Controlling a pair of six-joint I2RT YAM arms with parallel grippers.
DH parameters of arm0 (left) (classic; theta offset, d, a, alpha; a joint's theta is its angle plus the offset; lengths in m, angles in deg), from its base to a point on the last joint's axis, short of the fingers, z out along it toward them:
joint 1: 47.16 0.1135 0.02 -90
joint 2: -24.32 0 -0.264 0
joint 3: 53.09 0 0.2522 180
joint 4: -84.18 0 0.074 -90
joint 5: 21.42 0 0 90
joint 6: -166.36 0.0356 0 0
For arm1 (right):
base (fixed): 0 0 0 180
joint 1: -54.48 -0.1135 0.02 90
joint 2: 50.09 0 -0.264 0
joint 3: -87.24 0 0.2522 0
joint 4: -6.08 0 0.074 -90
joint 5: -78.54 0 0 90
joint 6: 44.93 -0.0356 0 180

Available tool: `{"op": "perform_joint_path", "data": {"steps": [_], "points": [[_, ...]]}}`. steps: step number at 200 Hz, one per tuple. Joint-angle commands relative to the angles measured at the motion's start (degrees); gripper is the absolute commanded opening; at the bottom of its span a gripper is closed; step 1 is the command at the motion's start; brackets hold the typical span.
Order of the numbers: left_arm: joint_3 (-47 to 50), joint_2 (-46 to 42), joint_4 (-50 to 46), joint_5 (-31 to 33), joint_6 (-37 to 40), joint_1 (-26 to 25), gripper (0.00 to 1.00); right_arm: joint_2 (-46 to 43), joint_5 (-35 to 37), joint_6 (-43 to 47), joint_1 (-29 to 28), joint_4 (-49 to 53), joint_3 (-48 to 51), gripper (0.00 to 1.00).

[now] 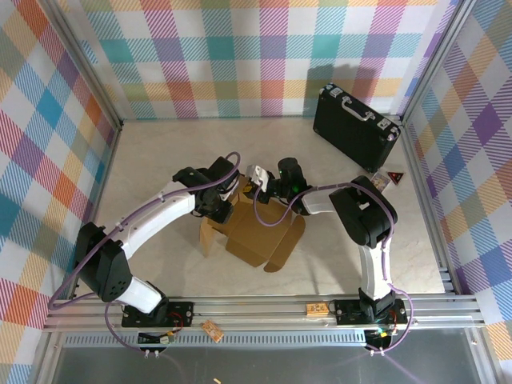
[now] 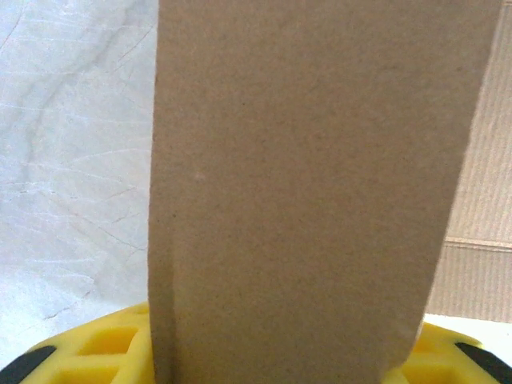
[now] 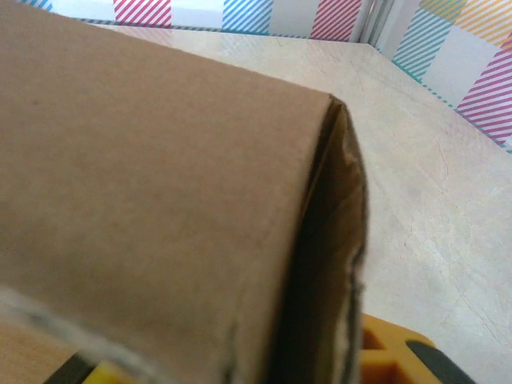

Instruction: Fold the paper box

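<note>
Top external: box [image 1: 254, 232] mid-fold, flaps half raised. Left hand [image 1: 218, 210] grips a flap; right hand [image 1: 260, 189] is still closing. Next move likely calls for pressing walls upright.

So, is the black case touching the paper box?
No, the case stands far back on the right, well apart from the box.

My top camera looks down from above and behind me onto the whole table [image 1: 160, 152]. Both wrist cameras sit tight against the paper box [image 1: 256, 234], which all views share.
</note>
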Motion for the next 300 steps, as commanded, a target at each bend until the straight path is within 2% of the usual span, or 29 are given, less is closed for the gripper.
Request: {"op": "perform_joint_path", "data": {"steps": [1, 26, 66, 92, 129, 143, 157, 181, 229, 300], "points": [[2.3, 0.2, -2.5, -2.6, -0.3, -0.9, 0.38, -0.6, 3.4, 2.5, 0.7, -1.3, 1.0, 0.23], [2.5, -0.2, -2.2, -2.8, -0.5, -0.9, 0.38, -0.4, 3.9, 2.4, 0.7, -0.9, 0.6, 0.18], [3.0, -0.3, -1.8, -2.9, -0.6, -0.9, 0.38, 0.4, 7.2, 1.3, 0.7, -1.0, -0.6, 0.00], [3.0, -0.4, -1.8, -2.7, -0.7, -0.9, 0.38, 0.7, 11.4, -1.0, 0.6, -2.4, -1.0, 0.00], [3.0, -0.2, -1.7, -3.1, -0.6, -0.9, 0.38, 1.1, 13.8, -1.9, 0.5, -2.6, -1.5, 0.00], [2.9, -0.3, -1.7, -2.9, -0.6, -0.9, 0.38, 1.1, 13.7, -1.8, 0.4, -2.6, -1.5, 0.00], [2.9, -0.6, -1.7, -3.0, -0.7, -0.8, 0.38, 1.0, 13.0, -1.4, 0.4, -2.3, -1.5, 0.07], [3.0, -0.6, -1.7, -2.9, -0.6, -0.9, 0.38, 0.5, 10.3, 1.1, 0.5, -0.4, -1.2, 0.09], [2.9, -0.7, -1.8, -2.9, -0.6, -0.9, 0.38, 1.4, 9.9, 7.0, 0.4, 3.7, -2.5, 0.08], [2.8, -0.7, -1.9, -2.8, -0.6, -0.9, 0.38, 2.3, 7.6, 9.9, 0.4, 8.5, -4.6, 0.14]]}}
